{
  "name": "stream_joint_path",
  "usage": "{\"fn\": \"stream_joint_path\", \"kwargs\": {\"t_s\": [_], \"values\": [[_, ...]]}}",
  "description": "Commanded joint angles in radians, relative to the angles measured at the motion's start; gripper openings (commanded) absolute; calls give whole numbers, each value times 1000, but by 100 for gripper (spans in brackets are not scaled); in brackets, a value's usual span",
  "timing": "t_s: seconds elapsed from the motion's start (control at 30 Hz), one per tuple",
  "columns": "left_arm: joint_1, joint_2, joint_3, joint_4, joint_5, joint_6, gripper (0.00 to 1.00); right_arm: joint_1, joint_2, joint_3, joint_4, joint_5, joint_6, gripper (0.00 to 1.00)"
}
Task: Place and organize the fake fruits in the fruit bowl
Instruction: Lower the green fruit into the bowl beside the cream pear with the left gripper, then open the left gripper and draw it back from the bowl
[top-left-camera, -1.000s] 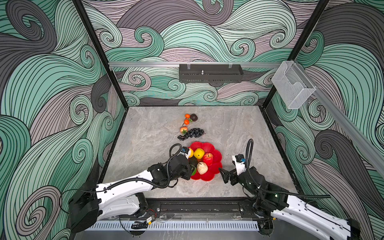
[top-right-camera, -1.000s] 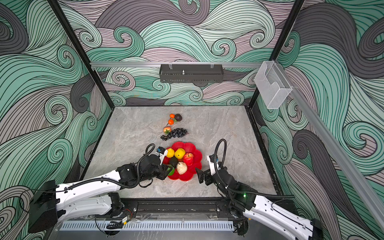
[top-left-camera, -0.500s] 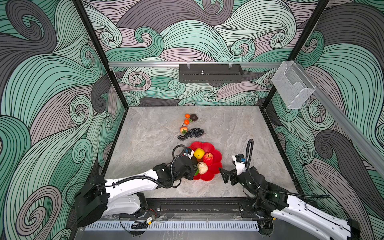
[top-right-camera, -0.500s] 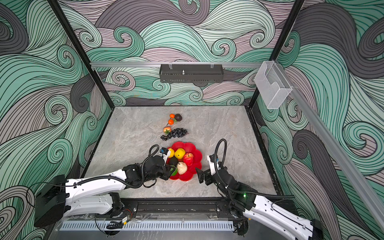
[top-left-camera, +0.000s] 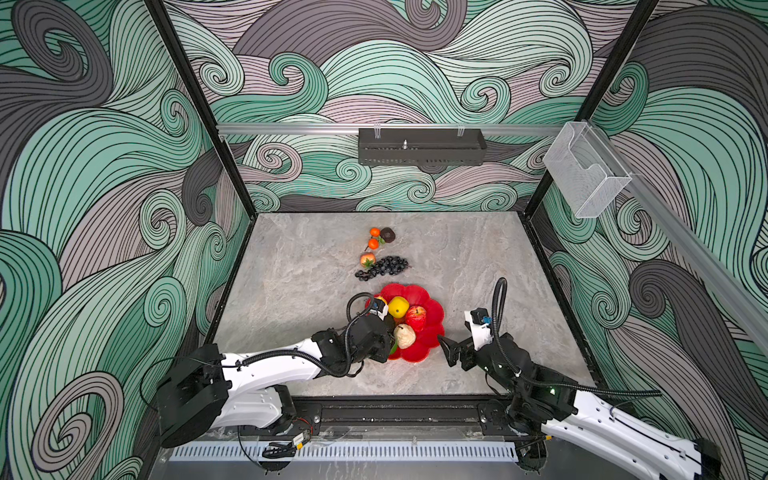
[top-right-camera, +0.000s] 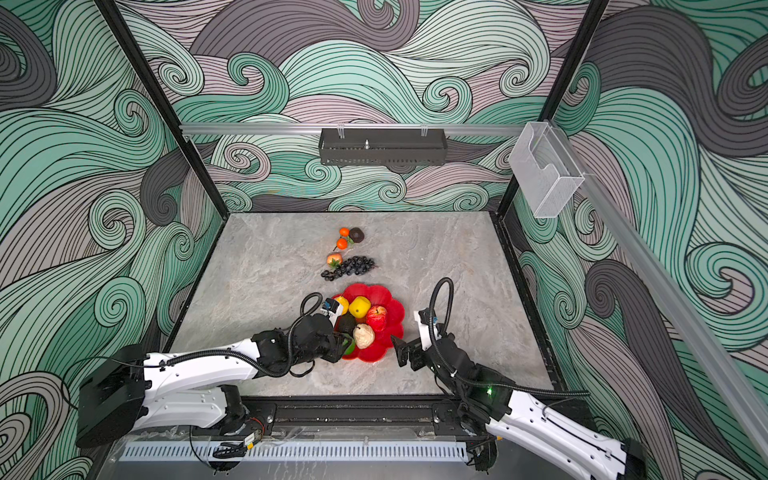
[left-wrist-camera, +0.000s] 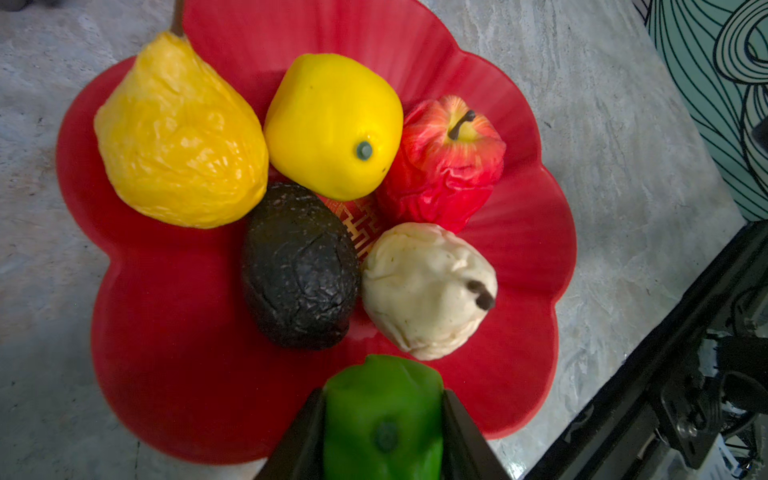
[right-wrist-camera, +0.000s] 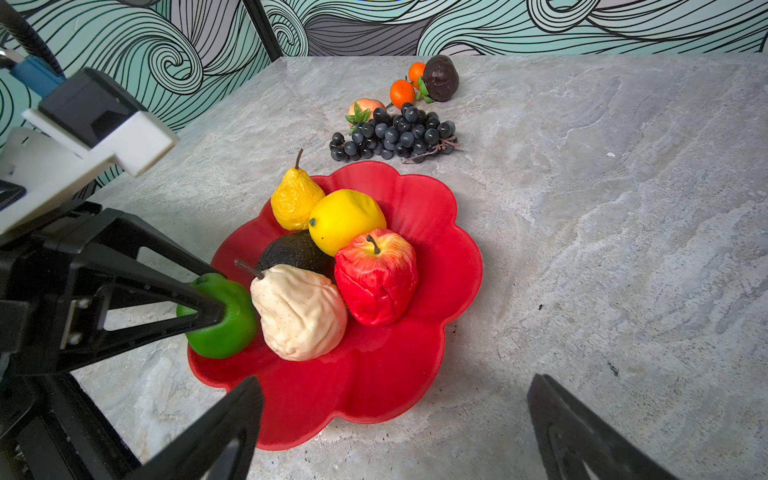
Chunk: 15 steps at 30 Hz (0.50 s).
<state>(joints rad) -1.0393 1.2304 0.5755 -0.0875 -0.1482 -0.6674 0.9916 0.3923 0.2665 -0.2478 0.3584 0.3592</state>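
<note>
The red flower-shaped fruit bowl (top-left-camera: 432, 309) (right-wrist-camera: 436, 232) sits at the front middle of the table. It holds a yellow pear (left-wrist-camera: 178, 137), a lemon (left-wrist-camera: 332, 124), a red apple (left-wrist-camera: 449, 162), a dark avocado (left-wrist-camera: 299, 266) and a cream pear (left-wrist-camera: 428, 291). My left gripper (left-wrist-camera: 382, 395) (top-left-camera: 388, 345) is opening around a green lime (left-wrist-camera: 382, 415) (right-wrist-camera: 226, 320) over the bowl's near-left petal, next to the cream pear. My right gripper (right-wrist-camera: 395, 380) (top-left-camera: 446, 349) stands open and empty, just off the bowl's right front edge.
Behind the bowl on the table lie a black grape bunch (top-left-camera: 384, 266), a strawberry-like piece (top-left-camera: 367, 260), two tangerines (top-left-camera: 374, 237) and a second dark avocado (top-left-camera: 387, 235). A black rail (top-left-camera: 399, 409) runs along the table's front edge.
My left arm has lowered the lime a little over the bowl's near-left petal, next to the cream pear. The right arm has not moved.
</note>
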Motion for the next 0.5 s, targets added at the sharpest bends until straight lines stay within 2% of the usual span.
{"fn": "stream_joint_path", "kwargs": {"t_s": [0.0,0.2,0.47], "values": [[-5,14,9,17,1,-8,45,-7,-7,-12,2,-6,4,100],[-4,5,5,17,-5,-9,52,-9,-6,-11,2,-7,5,100],[-5,-39,1,-4,-23,-8,57,-10,-9,-11,1,-7,6,100]]}}
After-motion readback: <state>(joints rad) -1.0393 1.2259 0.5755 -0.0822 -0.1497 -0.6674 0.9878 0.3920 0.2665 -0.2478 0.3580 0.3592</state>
